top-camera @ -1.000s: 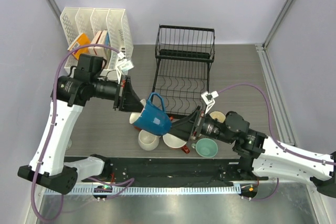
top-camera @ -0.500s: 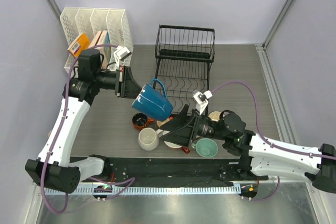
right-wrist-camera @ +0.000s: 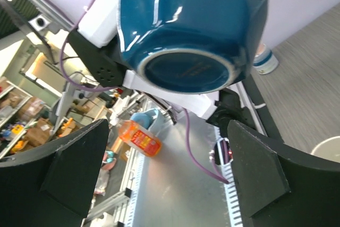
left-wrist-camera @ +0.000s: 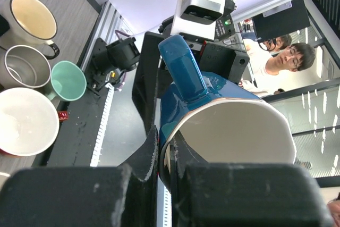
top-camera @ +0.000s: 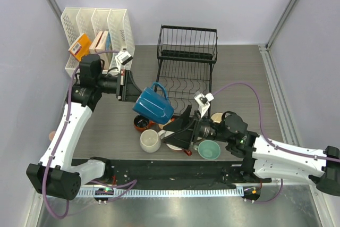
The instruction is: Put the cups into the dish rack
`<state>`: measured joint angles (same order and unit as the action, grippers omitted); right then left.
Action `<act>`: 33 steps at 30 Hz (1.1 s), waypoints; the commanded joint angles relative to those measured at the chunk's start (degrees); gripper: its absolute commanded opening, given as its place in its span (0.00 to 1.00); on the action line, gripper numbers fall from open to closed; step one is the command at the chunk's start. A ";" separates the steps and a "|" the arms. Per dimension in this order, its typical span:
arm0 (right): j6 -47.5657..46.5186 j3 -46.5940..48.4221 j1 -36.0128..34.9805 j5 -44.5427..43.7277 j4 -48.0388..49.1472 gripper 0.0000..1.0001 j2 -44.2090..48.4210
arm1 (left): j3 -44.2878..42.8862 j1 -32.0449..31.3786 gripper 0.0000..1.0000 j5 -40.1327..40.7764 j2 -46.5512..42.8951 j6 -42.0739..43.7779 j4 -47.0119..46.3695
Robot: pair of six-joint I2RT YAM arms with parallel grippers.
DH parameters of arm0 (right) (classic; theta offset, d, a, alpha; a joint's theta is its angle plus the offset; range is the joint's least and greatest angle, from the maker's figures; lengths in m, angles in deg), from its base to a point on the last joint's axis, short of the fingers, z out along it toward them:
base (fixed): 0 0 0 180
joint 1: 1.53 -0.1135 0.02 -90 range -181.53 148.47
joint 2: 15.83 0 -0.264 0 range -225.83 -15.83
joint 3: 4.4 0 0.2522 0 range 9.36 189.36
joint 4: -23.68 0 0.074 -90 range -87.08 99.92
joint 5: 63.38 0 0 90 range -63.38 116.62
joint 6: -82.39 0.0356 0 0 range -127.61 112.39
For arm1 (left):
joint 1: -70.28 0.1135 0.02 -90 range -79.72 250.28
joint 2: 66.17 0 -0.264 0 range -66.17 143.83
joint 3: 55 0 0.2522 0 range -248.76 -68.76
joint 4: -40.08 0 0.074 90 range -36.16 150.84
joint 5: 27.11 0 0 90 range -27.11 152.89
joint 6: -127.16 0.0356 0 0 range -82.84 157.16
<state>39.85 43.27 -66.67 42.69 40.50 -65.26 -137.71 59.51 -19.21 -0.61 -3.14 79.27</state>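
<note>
At centre frame, top view: blue mug (top-camera: 154,106) held in the air, tipped on its side, handle uppermost in the picture, just off the lower-left corner of the dish rack (top-camera: 186,55). It is not in the rack.

Left fingers (top-camera: 134,93) – narrow, pinching the mug's wall at the rim. The left wrist view shows one finger inside the white interior and one outside on the blue glaze.

Right fingers (top-camera: 178,126) – spread wide, holding nothing, raised above the worktop (top-camera: 239,78) just below and right of the mug. In the right wrist view the mug's glazed underside fills the upper middle, with a finger at each lower corner. Contact with the mug is not seen.

Mugs standing on the worktop along the lower middle, mouths up:
- cream mug (top-camera: 150,141)
- white mug (top-camera: 171,143) (partly under the right fingers)
- teal mug (top-camera: 209,149)
- dark mug (top-camera: 142,123), below the held one
- steel mug (left-wrist-camera: 22,67), seen from the left wrist beside a black-rimmed cream mug (left-wrist-camera: 33,17)

Rack's wavy base and upper tier carry no mugs. White file organizer (top-camera: 98,22) at upper left, left of the rack.
</note>
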 commanded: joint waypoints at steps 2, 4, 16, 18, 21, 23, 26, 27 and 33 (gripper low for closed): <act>-4.74 4.58 -0.25 -1.75 -1.49 1.00 -1.46 | 0.74 -0.31 0.00 -7.46 -2.63 -2.60 -2.49; -5.36 5.28 -0.25 -1.84 -1.93 1.00 -1.81 | 1.53 -0.40 0.00 -7.19 -3.07 -2.42 -2.40; -10.99 12.58 -0.16 -2.72 -7.21 1.00 -4.27 | 3.56 -2.33 0.00 -6.75 -2.54 -1.89 -2.40; -11.16 13.02 -0.07 -2.98 -7.82 1.00 -5.32 | 3.56 -2.42 0.00 -7.10 -2.63 -1.98 -2.32; -10.81 13.02 0.54 -2.81 -7.04 1.00 -6.37 | 3.64 -2.59 0.00 -7.10 -3.07 -1.98 -2.32; -10.46 13.11 0.98 -2.63 -6.07 1.00 -6.82 | 4.43 -2.68 0.00 -6.93 -3.07 -1.98 -2.40; -9.85 13.90 2.39 -1.58 -5.45 1.00 -7.79 | 5.14 -2.86 0.00 -6.84 -3.07 -1.90 -2.32; -9.76 14.16 2.74 -1.40 -5.37 1.00 -7.96 | 5.14 -2.95 0.00 -6.84 -2.98 -1.89 -2.32; -8.88 15.57 5.55 -0.96 -4.66 1.00 -8.40 | 5.23 -3.21 0.00 -6.31 -2.28 -1.46 -2.40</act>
<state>30.45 55.47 -62.81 41.82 31.70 -74.00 -131.83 56.80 -19.43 -2.10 -3.16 78.90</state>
